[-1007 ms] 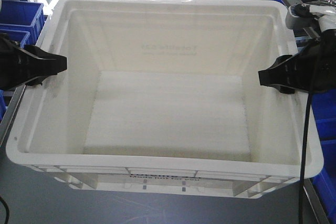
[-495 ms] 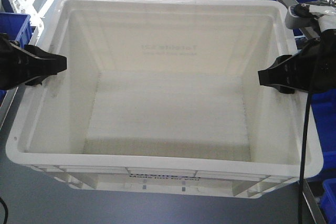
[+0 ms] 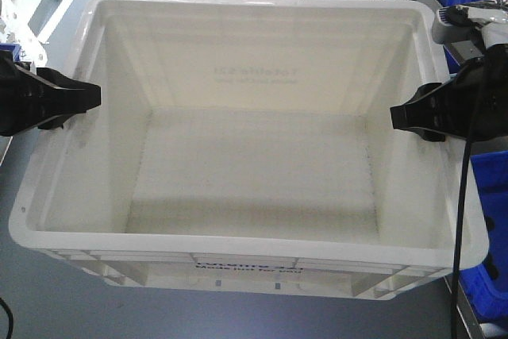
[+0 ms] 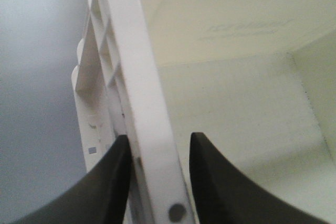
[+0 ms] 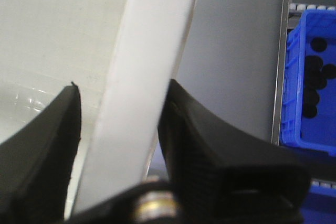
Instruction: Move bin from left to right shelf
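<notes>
Two claws, one tote, as it looks from my desk: the bin (image 3: 254, 172), big and white, fills the front-facing view with its black print (image 3: 248, 266) on the near wall. My left gripper (image 3: 94, 97) bites the bin's left rim, and the right gripper (image 3: 394, 117) bites the right rim opposite it.

On the left wrist camera the left gripper (image 4: 158, 137) straddles the ribbed rim. One black finger (image 4: 113, 182) sits outside against the ribs and the other inside the tub (a sliver of light shows between that one and the rim's edge). The right wrist camera shows much the same for the right gripper (image 5: 122, 90): the outer finger (image 5: 199, 129) is pressed to the rim and the inner one is over the tub's wall. Both read to me as clamped on the tote.

Grey floor (image 3: 32, 307) shows by the near left corner. Blue bins (image 3: 486, 188) stand just beside the right wall, and a black cable (image 3: 460, 220) hangs across that rim. I cannot tell whether anything supports the bin from beneath.
</notes>
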Robot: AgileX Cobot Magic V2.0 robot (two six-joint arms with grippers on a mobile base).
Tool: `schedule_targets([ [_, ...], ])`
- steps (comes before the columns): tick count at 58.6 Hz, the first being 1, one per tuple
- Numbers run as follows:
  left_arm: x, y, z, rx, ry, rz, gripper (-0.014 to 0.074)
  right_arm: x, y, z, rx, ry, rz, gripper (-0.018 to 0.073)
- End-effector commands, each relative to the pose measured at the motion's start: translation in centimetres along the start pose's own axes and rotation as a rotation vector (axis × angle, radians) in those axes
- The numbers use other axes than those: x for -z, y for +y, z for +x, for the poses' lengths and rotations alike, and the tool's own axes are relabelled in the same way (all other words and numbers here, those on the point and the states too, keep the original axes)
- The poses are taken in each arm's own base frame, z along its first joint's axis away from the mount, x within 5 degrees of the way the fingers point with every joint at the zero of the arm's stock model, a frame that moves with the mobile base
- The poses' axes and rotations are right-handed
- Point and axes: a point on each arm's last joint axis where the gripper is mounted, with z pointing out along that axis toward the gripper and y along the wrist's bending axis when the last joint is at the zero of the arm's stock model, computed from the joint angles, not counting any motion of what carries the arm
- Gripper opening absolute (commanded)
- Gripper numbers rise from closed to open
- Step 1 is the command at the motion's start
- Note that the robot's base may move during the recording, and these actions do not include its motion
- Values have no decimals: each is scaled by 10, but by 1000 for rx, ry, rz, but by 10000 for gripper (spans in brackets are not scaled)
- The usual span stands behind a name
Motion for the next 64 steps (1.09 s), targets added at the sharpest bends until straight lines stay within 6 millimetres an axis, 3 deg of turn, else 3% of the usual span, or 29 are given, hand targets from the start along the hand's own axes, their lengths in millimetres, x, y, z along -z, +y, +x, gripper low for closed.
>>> schedule_targets([
  [1,13,-24,-15,56,-77,133,-6,21,15,-24,-57,-197,-85,-4],
  [64,13,-24,-15,56,-77,133,-6,21,15,-24,-57,-197,-85,-4],
])
